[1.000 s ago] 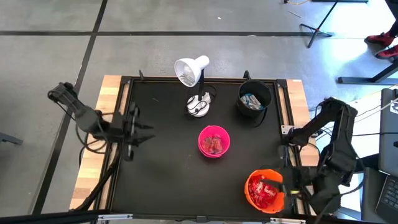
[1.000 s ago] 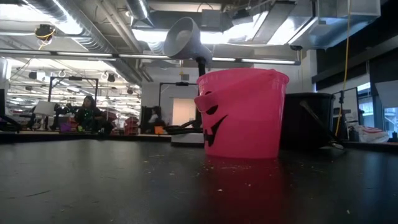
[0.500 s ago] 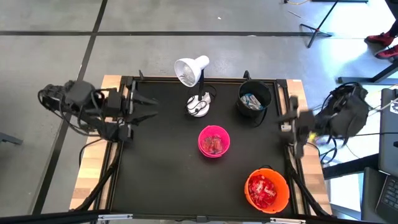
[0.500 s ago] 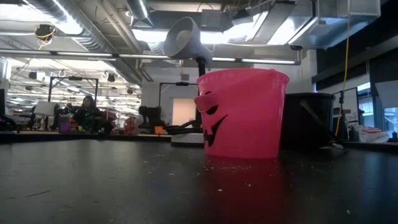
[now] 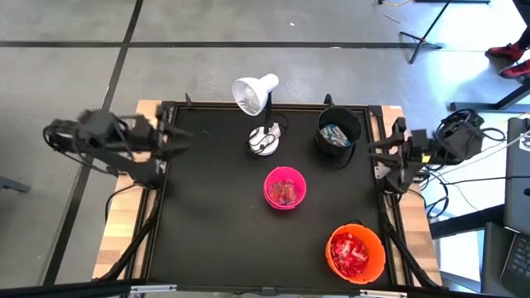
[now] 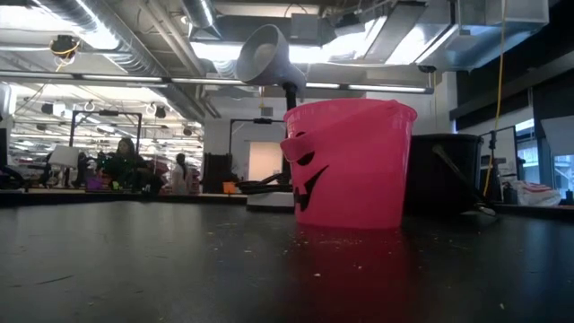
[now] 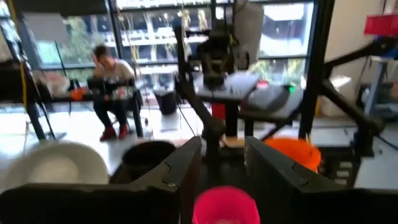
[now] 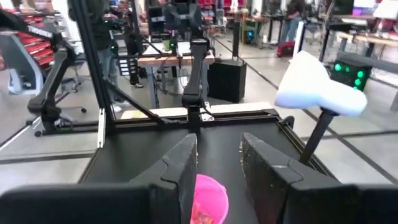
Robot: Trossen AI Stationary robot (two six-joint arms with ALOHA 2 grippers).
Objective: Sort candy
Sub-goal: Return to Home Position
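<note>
Candy lies in three buckets on the black table. Red packets fill the orange bucket (image 5: 357, 252) at the near right, and more red candy (image 5: 285, 192) sits in the pink bucket (image 5: 285, 188) at the middle. White-and-blue bars (image 5: 334, 133) lie in the black bucket (image 5: 339, 132) at the far right. My left gripper (image 5: 176, 137) hangs open over the table's left edge and points level across the table. My right gripper (image 5: 374, 150) is open at the right edge and points inward. Neither has anything between its fingers (image 7: 186, 163) (image 8: 185, 158).
A white desk lamp (image 5: 255, 93) stands at the far middle, its base (image 5: 264, 141) just beyond the pink bucket. The table has a raised black frame (image 5: 248, 106) and wooden side strips (image 5: 124, 207). People show in the room beyond the table.
My right gripper has left the orange bucket and travelled along the right edge toward the far edge, turning inward. My left gripper has risen and drawn back toward the table's far left corner. The buckets and lamp have kept still.
</note>
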